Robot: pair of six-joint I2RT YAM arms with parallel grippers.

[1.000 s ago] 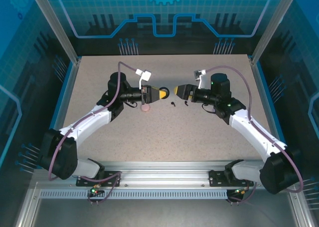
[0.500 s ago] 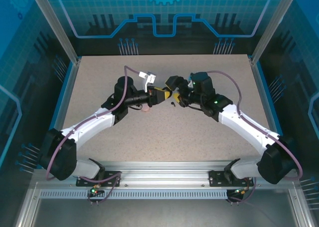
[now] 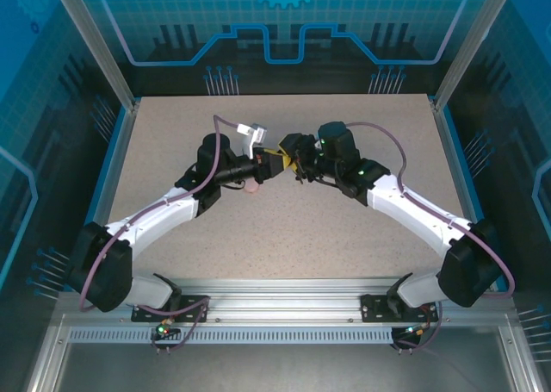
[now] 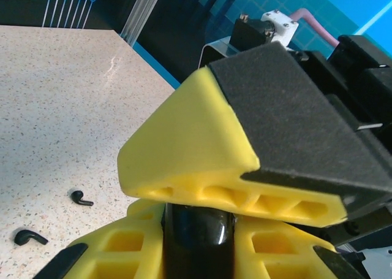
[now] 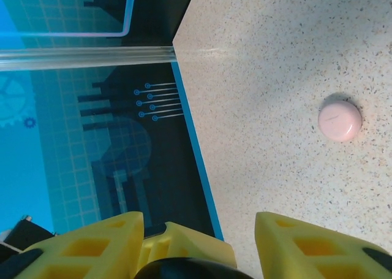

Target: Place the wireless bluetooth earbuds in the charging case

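A glossy black round charging case (image 4: 196,242) is clamped edge-on between the yellow fingers of my left gripper (image 3: 275,160), which is shut on it and held above the table. My right gripper (image 3: 294,155) has come in nose to nose with it. One of its yellow fingers (image 4: 190,159) lies across the case's far end. In the right wrist view its fingers (image 5: 86,248) stand on either side of the case (image 5: 184,270); contact is hidden at the frame's edge. Two black earbuds (image 4: 79,198) (image 4: 27,236) lie on the table below.
A pale pink round case (image 3: 250,185) (image 5: 340,120) lies shut on the speckled table (image 3: 284,237), just under the left wrist. A blue rim and printed walls edge the table (image 5: 196,150).
Both arms have moved inward and met over the table's middle. The right gripper swung left over the black earbuds and its jaws narrowed round the black case that the left gripper holds.
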